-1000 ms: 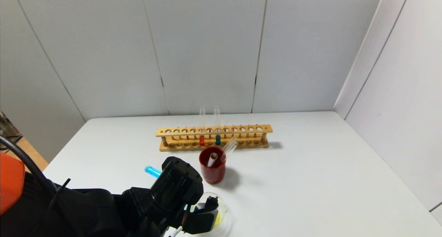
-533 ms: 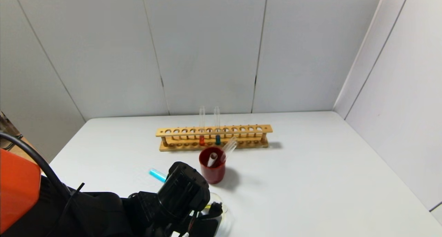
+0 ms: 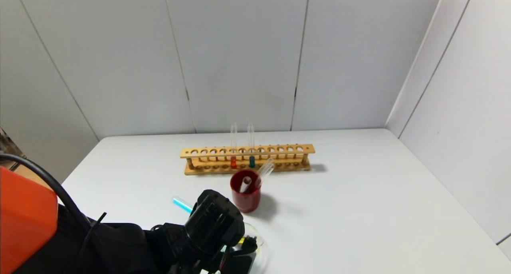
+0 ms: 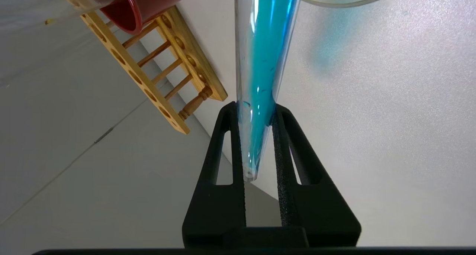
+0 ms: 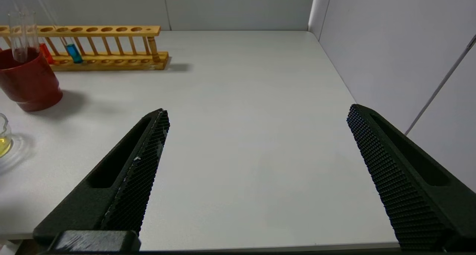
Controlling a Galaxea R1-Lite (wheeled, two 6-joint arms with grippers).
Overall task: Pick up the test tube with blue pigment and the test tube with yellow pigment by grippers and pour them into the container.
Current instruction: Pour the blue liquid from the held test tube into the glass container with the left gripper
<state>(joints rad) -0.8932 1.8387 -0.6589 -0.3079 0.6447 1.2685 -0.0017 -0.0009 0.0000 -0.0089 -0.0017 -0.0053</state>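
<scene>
**Blue tube tipped at beaker**

Head: left gripper (image 3: 223, 254) covers most of container (image 3: 255, 242); red cup (image 3: 245, 196) just behind, rack (image 3: 247, 159) beyond.
L wrist: fingers clamp test tube with blue pigment (image 4: 262, 80), mouth at beaker rim.
R wrist: right gripper (image 5: 256, 117) spread wide, nothing held, above table (image 5: 241, 99).

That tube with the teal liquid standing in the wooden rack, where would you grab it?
Probably the bare glass above the rack's top rail, coming from above, pinching front and back: the tube stands upright, its lower half is caged, and the red-liquid tube sits close beside it.
</scene>
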